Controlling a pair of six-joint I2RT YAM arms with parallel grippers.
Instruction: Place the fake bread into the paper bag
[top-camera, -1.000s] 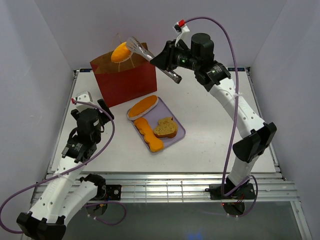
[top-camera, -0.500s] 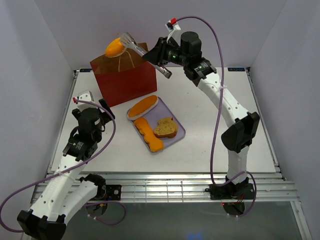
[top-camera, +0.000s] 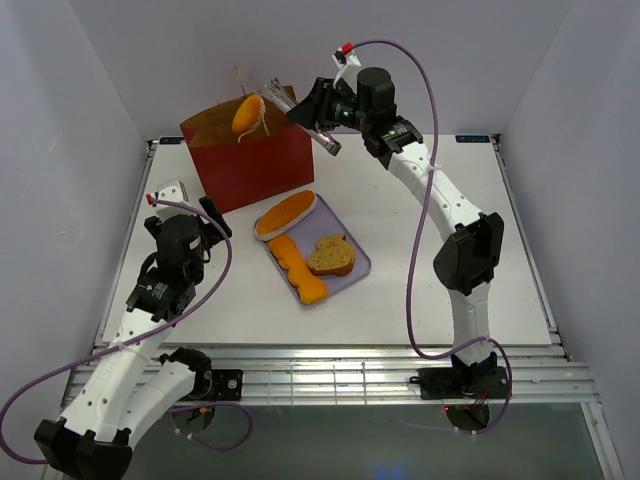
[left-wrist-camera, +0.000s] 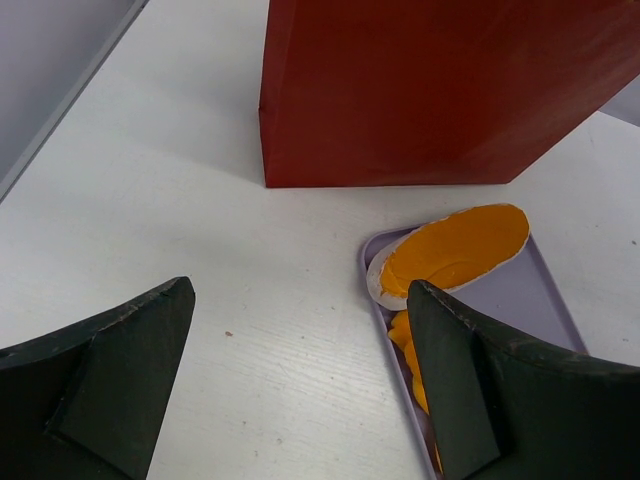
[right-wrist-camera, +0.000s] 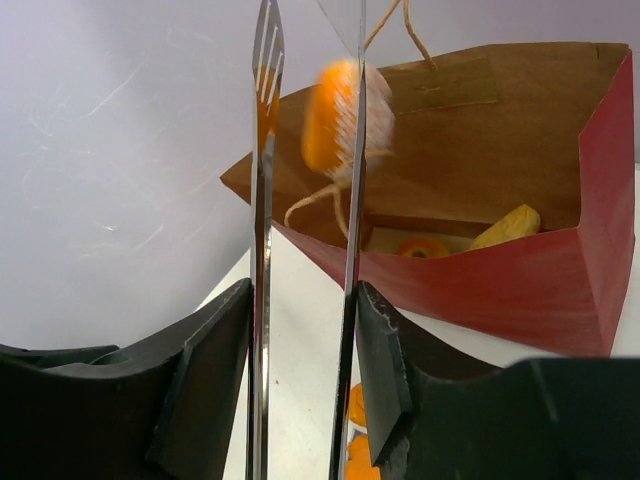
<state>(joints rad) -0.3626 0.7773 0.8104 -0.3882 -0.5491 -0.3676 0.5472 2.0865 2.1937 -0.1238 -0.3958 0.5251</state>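
An orange roll of fake bread (top-camera: 249, 115) hangs blurred in the air at the mouth of the red paper bag (top-camera: 250, 165), just off the tips of the metal tongs (top-camera: 290, 103). My right gripper (top-camera: 320, 112) is opening on the tongs' two arms (right-wrist-camera: 262, 250), which stand spread apart. Inside the bag (right-wrist-camera: 520, 280) lie a yellow piece (right-wrist-camera: 505, 228) and an orange one (right-wrist-camera: 420, 247). My left gripper (left-wrist-camera: 300, 300) is open and holds nothing, high over the table in front of the bag (left-wrist-camera: 450, 90).
A lavender tray (top-camera: 357, 268) in front of the bag carries a long orange loaf (top-camera: 286, 214), a wavy orange piece (top-camera: 297, 268) and a brown-crusted slice (top-camera: 331, 257). The loaf (left-wrist-camera: 455, 250) lies just right of my left fingers. Walls close in the table's sides and back.
The tongs' arms have sprung apart and the orange roll has dropped from their tips toward the bag's mouth. My right arm reached further left. My left gripper opened wider.
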